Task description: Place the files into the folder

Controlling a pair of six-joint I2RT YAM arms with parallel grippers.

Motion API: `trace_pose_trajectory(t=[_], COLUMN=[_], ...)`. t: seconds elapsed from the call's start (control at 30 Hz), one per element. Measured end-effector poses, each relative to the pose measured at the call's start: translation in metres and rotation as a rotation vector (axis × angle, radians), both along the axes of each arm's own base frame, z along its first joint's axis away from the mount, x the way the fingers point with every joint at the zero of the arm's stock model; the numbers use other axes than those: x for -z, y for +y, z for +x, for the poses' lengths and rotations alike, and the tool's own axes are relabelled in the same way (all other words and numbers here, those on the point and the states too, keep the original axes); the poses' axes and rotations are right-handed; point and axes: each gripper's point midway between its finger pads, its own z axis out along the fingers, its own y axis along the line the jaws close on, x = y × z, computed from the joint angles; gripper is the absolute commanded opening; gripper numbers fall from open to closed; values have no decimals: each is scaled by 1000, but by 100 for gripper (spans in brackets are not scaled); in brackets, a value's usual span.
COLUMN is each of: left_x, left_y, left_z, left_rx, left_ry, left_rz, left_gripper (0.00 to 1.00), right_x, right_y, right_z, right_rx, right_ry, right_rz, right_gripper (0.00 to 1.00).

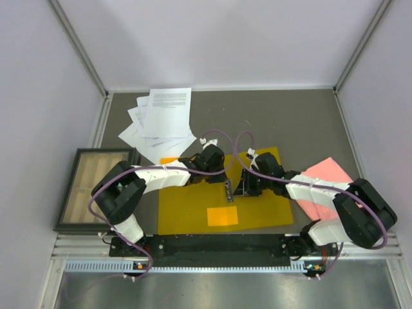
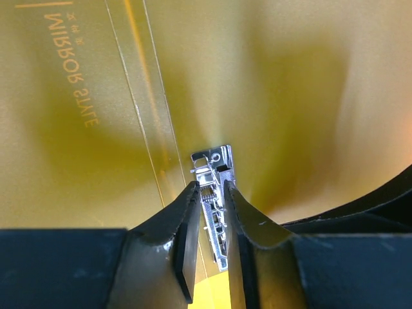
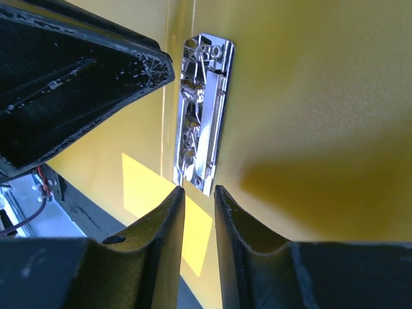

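Note:
The orange-yellow folder [image 1: 187, 212] lies open and flat at the table's middle, with its metal clip [image 1: 229, 191] in the centre. The files [image 1: 161, 119], loose white printed sheets, lie fanned at the back left, apart from the folder. My left gripper [image 1: 224, 176] stands over the clip's far end. In the left wrist view its fingers [image 2: 211, 187] sit close on both sides of the clip [image 2: 214, 159], closing on its raised part over the folder [image 2: 290, 96]. My right gripper [image 3: 199, 190] is narrowly open and empty, just short of the clip's end [image 3: 201, 138].
A pink cloth [image 1: 325, 183] lies under the right forearm at the right. A dark-framed tray [image 1: 90, 187] stands at the left edge. An orange label [image 1: 222, 216] sits on the folder near the front. Grey walls close in the back and sides.

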Motion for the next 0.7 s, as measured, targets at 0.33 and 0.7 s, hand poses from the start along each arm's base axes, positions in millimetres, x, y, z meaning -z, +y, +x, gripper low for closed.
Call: trace_pose_trajectory(t=[0.33,0.7], left_x=[20,22], left_y=[5,4], left_z=[-1,1], left_rx=[-11,-29], left_ry=[28,29], left_rz=[52,51], left_gripper=[23,0], right_x=[4,7], right_y=[4,13], right_z=[1,-1], right_rx=[-11,-39], right_ry=[8,34], right_rz=[13,56], right_gripper=[24,31])
